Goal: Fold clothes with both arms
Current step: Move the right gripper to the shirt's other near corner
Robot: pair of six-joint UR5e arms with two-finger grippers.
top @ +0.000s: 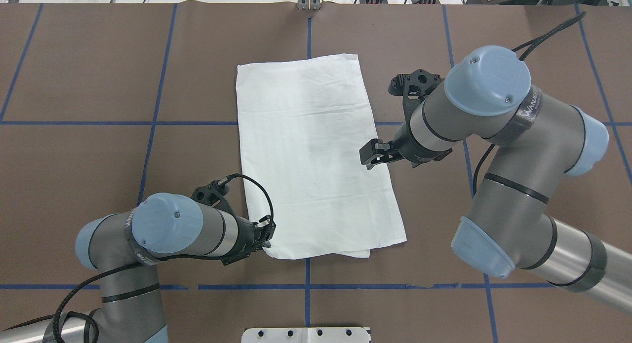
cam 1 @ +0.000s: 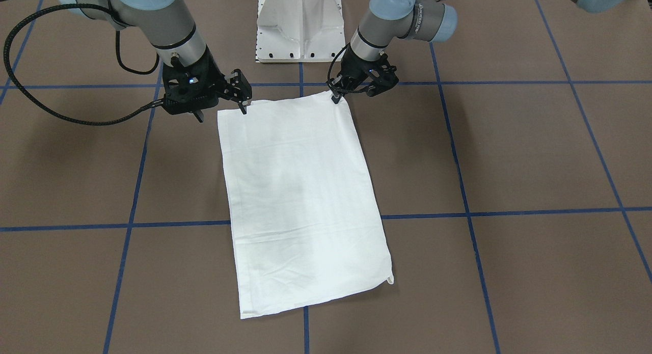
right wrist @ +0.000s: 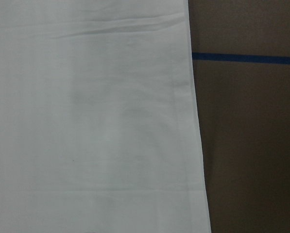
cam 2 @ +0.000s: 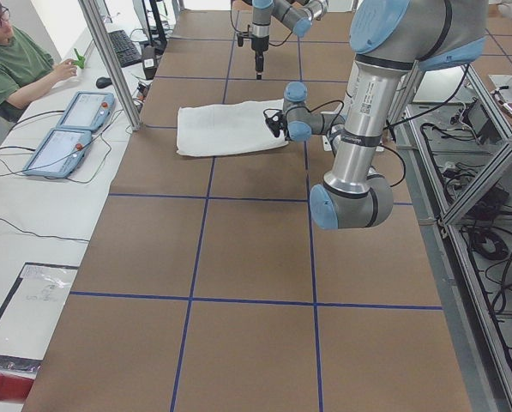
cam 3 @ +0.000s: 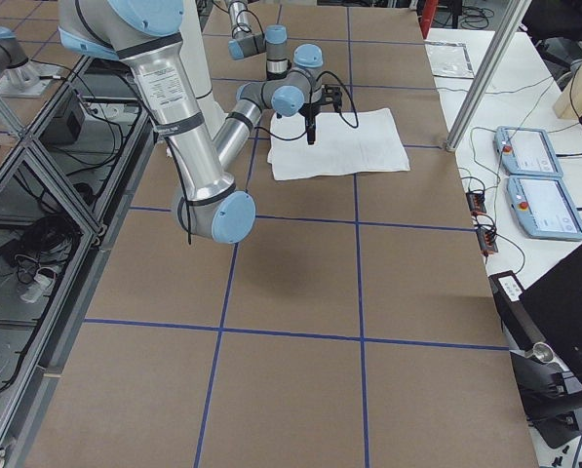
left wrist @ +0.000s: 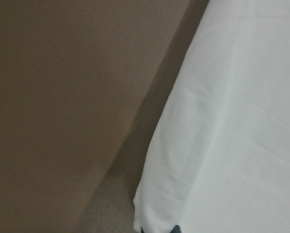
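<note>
White cloth point(cam 1: 300, 201) corner pinched in left gripper point(cam 1: 336, 98); right gripper point(cam 1: 222, 114) agape, empty. Likely risk: one-sided lift skews fold.

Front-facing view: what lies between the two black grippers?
Only the robot-side edge of the folded white cloth, from the black left gripper to the right gripper, in the front-facing view.

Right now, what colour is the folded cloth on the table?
White. The cloth shows best in the overhead view, against the brown table.
</note>
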